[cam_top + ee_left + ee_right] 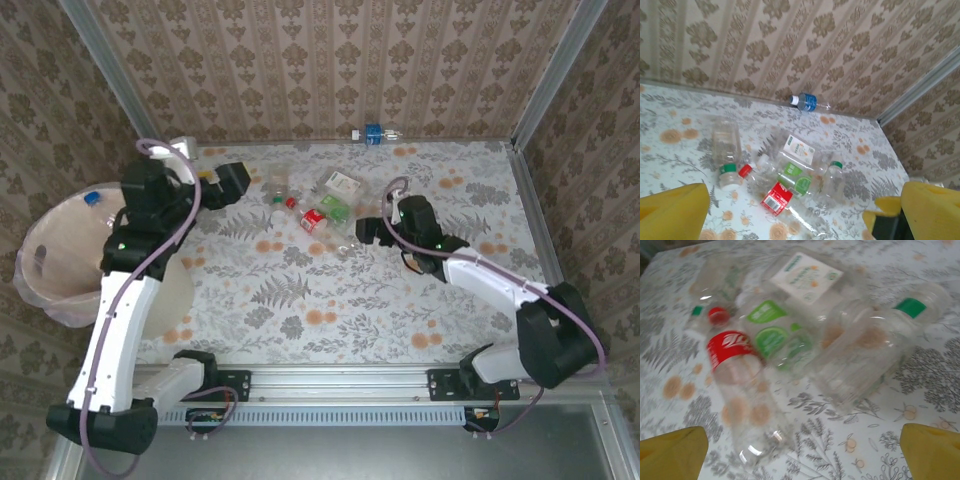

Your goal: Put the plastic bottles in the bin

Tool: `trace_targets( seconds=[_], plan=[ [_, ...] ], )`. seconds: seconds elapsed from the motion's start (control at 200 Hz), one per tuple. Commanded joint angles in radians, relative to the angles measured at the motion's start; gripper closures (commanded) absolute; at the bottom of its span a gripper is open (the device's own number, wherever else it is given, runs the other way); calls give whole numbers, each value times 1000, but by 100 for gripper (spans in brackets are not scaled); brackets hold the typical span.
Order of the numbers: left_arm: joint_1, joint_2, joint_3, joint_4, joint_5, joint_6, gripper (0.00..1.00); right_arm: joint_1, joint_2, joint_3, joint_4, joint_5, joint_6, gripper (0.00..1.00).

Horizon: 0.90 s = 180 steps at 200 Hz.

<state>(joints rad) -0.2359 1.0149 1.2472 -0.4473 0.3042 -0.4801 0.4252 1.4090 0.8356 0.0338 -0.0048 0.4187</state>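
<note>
Wide open and empty, the left pincer point(226, 186) hangs just past the bin point(60, 245). The right pincer point(372, 230), equally agape and holding nothing, sits farther from the bin, beyond the heap. Most of the plastic bottles point(312, 205) lie heaped on the surface point(400, 310), not yet binned, so I judge the job under way but unfinished. A blue cap point(92, 198) inside the bin suggests at least one is in. The red-labelled bottle point(737, 370) lies flat, its long axis diagonal, cap toward the bin, base toward the right pincer. The blue-labelled bottle point(375, 134) lies farthest from the bin along the far wall, white cap pointing binward.
</note>
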Motion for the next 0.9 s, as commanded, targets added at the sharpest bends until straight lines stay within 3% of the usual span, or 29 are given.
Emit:
trace_targets(
  seconds=[0.0, 0.28, 0.51, 0.755, 0.895],
  plan=[
    [-59, 8, -32, 119, -53, -31, 0, -34, 89, 82, -121, 31, 167, 0],
    [-96, 87, -29, 83, -81, -8, 0, -33, 330, 282, -246, 131, 352, 0],
    [-94, 82, -58, 73, -124, 13, 0, -16, 461, 401, -284, 159, 383, 2],
    [-92, 99, -59, 66, -131, 23, 0, -8, 558, 468, -346, 219, 410, 7],
    [-92, 114, -51, 61, -117, 20, 0, -8, 537, 438, -370, 254, 400, 13]
  ],
)
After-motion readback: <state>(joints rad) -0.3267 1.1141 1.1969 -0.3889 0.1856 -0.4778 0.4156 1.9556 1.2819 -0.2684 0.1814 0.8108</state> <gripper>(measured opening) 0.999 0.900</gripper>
